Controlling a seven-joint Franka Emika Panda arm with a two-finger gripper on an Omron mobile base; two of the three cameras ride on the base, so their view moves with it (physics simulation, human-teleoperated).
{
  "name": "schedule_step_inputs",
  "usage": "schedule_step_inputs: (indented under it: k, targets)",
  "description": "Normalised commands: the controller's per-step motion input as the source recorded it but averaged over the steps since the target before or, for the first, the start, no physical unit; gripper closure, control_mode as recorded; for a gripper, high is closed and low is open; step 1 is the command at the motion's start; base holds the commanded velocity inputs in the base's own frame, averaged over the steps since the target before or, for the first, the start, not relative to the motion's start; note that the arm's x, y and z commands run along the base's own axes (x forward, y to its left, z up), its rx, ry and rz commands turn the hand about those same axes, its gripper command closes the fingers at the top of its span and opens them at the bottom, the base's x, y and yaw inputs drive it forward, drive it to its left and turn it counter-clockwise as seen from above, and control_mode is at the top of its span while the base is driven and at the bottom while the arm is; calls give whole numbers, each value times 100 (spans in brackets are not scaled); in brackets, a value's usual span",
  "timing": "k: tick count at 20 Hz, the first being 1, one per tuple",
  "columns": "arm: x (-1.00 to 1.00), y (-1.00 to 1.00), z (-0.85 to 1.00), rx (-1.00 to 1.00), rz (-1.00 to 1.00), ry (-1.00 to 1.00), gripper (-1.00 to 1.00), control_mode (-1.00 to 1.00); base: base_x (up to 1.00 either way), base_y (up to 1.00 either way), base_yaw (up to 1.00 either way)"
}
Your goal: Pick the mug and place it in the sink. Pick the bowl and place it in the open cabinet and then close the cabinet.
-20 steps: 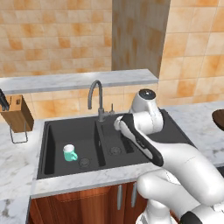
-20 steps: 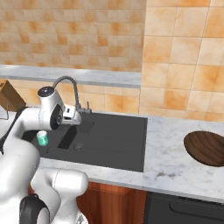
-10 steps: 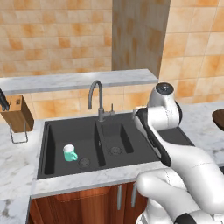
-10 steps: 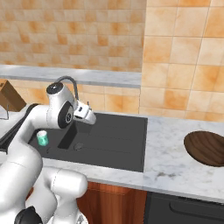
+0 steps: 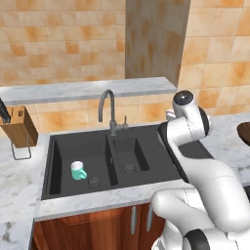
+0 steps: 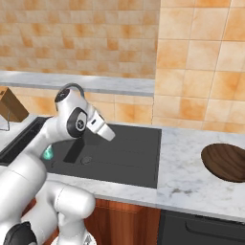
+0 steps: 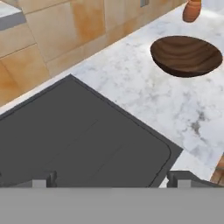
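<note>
Hand view has the gripper [image 7: 111, 178] empty, jaws spread wide, with the wide dark brown wood-grain bowl [image 7: 186, 55] at two o'clock on the marble table [image 7: 144, 98]. The small teal mug [image 5: 77, 170] stands upright in the dark grey sink [image 5: 61, 189], so the bowl looks next.

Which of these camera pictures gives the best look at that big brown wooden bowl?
The hand view: the bowl appears whole on the marble counter, its hollow inside visible. The right base view shows it cut off by the picture's right edge. The left base view catches just a dark sliver at its right edge.
</note>
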Motion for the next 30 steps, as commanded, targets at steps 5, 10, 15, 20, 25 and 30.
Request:
schedule_step_inputs:
  k: [5,10,15,20,25,30]
  targets:
    - [0,-71,3,0,-44,-32,-100,-100,0,0,0]
    - [0,-50,1,0,-41,-32,-100,-100,0,0,0]
    - [0,-54,1,10,-54,-26,-100,-100,0,0,0]
    - [-2,-63,15,23,-50,-15,-100,-100,0,0,0]
    - [0,-77,13,22,-16,-4,-100,-100,0,0,0]
    - [1,-49,0,3,-9,-24,-100,-100,0,0,0]
